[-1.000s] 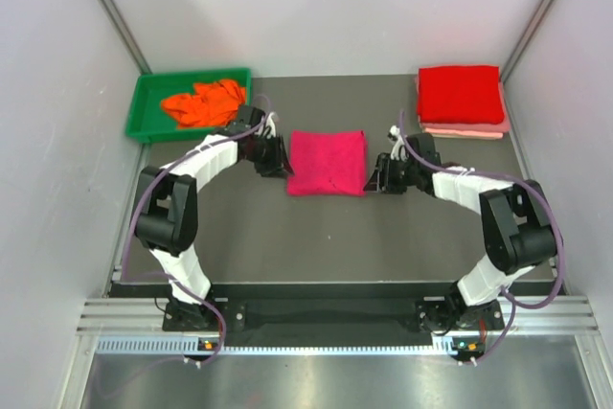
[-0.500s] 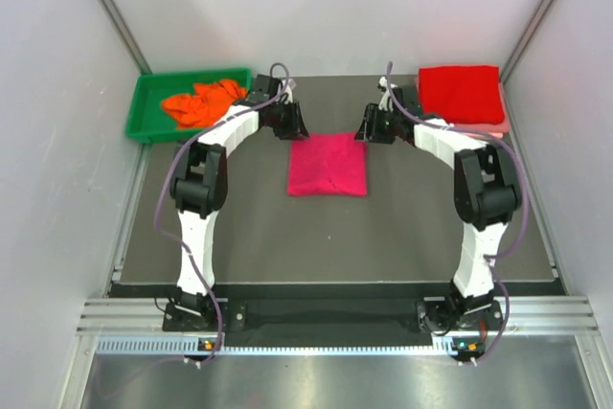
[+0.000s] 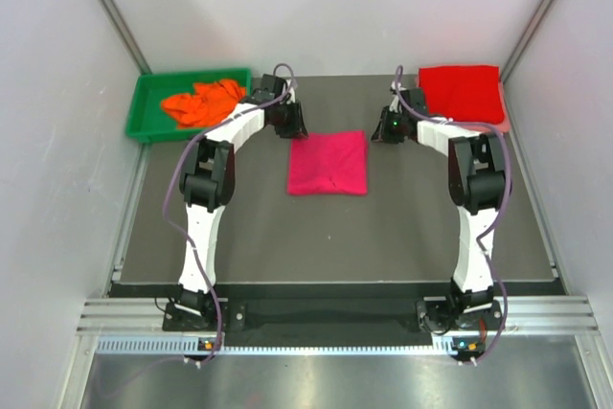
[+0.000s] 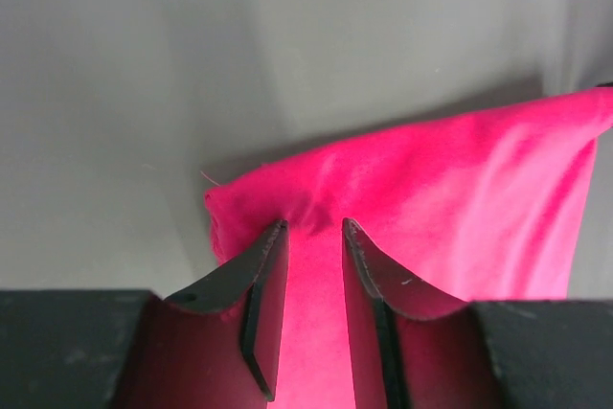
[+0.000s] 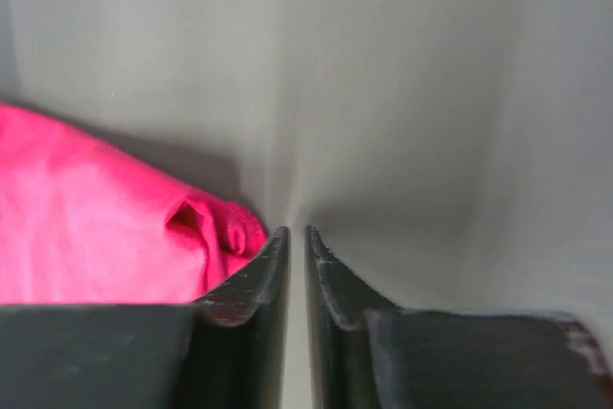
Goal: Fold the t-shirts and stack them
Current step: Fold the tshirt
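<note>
The magenta-pink t-shirt (image 3: 329,162) lies folded into a rough square at the middle of the bench (image 3: 249,237), apart from everything else. Both arms reach to its upper edge in the top view.

The left gripper (image 4: 311,229) sits on the upper-left corner. Its jaws stand partly spread with a pucker of cloth between the tips, but the wrist view does not show whether they bite or only straddle it.

The right gripper (image 5: 297,234) is at the upper-right corner. Its jaws are almost pressed together with nothing between them, and the rolled corner of the shirt lies just outside the left-hand finger in that view, so this pinch looks missed.

The step in hand looks like taking both far corners to straighten the folded shirt where it lies. To do it well:
- The right jaws should spread again, shift toward frame-left over the rolled corner, then close on all layers.
- The left jaws should take a deep enough bite to hold every layer.
- Both should then pull evenly and together, so the fold does not fall open.

The red t-shirt (image 3: 461,93) rests folded on the pale pink t-shirt (image 3: 498,125) at upper right, the likely stack. The orange t-shirt (image 3: 201,101) lies crumpled in the green tray (image 3: 139,112) at upper left, not yet folded.
</note>
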### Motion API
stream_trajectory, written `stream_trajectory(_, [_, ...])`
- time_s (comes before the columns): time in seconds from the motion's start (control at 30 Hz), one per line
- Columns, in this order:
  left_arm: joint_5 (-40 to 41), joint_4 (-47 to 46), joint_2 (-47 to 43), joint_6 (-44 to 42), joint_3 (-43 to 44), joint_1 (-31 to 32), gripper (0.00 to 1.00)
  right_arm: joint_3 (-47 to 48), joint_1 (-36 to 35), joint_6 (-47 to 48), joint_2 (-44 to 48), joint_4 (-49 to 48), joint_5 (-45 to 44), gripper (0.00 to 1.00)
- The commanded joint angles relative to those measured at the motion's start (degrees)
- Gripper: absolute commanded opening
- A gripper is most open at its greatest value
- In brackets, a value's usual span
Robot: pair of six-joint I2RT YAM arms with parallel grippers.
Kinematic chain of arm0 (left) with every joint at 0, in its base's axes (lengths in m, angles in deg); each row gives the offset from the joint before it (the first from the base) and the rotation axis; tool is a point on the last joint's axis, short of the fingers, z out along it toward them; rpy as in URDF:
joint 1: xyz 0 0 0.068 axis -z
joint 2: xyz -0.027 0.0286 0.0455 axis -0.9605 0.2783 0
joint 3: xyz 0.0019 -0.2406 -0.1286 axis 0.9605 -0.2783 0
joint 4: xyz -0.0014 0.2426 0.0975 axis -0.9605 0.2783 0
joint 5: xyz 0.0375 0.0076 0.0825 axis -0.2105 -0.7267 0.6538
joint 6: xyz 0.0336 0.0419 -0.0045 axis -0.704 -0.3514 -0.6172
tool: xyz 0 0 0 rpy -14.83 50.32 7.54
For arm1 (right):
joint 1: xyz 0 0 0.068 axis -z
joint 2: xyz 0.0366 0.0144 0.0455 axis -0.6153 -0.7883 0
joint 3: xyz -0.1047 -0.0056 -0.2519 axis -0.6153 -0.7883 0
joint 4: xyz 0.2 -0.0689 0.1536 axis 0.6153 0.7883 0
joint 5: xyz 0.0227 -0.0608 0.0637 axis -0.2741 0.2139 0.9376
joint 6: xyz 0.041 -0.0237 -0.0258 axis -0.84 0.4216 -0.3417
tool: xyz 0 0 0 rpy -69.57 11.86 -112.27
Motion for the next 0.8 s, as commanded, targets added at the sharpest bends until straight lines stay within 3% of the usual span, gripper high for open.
stream_trajectory(0.0, [-0.9,2.4,-2.9,-0.8,4.6,-0.1,0.35,2.9,0.5,1.3,3.1,0.9,0.8,0.18])
stream_trajectory(0.13, [-0.4,6.7,-7.3,-1.7,4.3,-0.1,0.35,0.6,-0.1,-0.1,9.4,3.5,3.1,0.27])
stream_trajectory(0.3, [-3.0,5.3,-16.3,-0.5,-7.5,-0.4,0.36,-4.4,-4.8,-3.1,16.3,3.6,9.2,0.0])
stream_trajectory(0.37, [-3.6,5.3,-18.2,-0.1,-10.5,-0.6,0.36,-5.3,-6.7,-4.5,17.3,2.3,12.3,0.0])
stream_trajectory(0.53, [-4.9,2.5,-24.3,0.1,-22.5,-1.2,0.36,-6.6,-12.8,-7.3,15.6,-1.0,19.9,0.0])
stream_trajectory(0.67, [-4.7,1.2,-27.8,1.0,-29.1,-1.5,0.36,-13.0,-13.9,-9.1,10.7,-10.0,21.9,0.0])
stream_trajectory(0.77, [-4.9,0.4,-28.4,1.9,-32.1,-1.5,0.36,-16.4,-13.8,-8.0,5.2,-11.4,21.0,0.0])
